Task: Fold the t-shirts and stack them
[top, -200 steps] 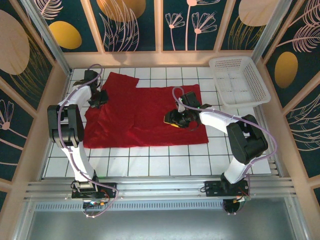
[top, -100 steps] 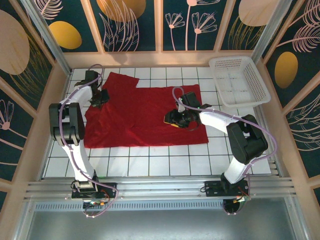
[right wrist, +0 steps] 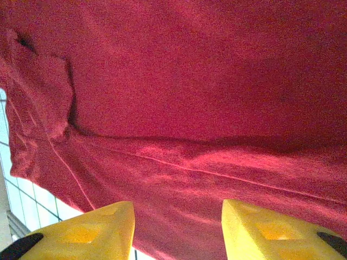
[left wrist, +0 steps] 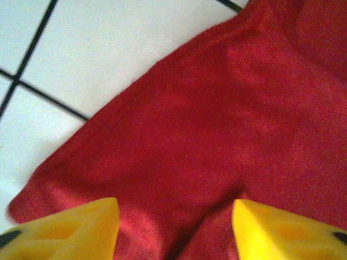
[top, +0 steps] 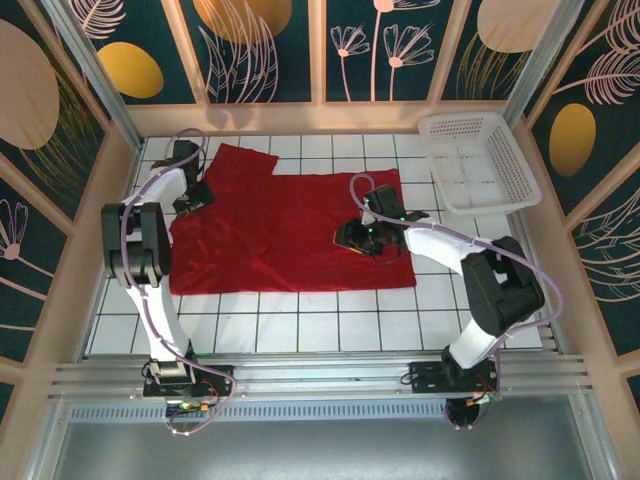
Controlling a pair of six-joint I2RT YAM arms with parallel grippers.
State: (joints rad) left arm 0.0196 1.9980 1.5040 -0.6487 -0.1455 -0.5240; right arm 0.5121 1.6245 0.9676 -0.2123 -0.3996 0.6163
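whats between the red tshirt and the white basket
Bare white table tiles. In the top external view a strip of them separates the t-shirt from the basket; nothing sits there.

Top view: bright, even light from above. Soft, short shadows on the white tiles. Wall panels lean outward toward the corners, a wide-angle stretch.

Left wrist: tiles washed out, t-shirt weave soft, left gripper tips blurred.

Right wrist: dimmer, sheen along cloth creases, right gripper tips out of focus.
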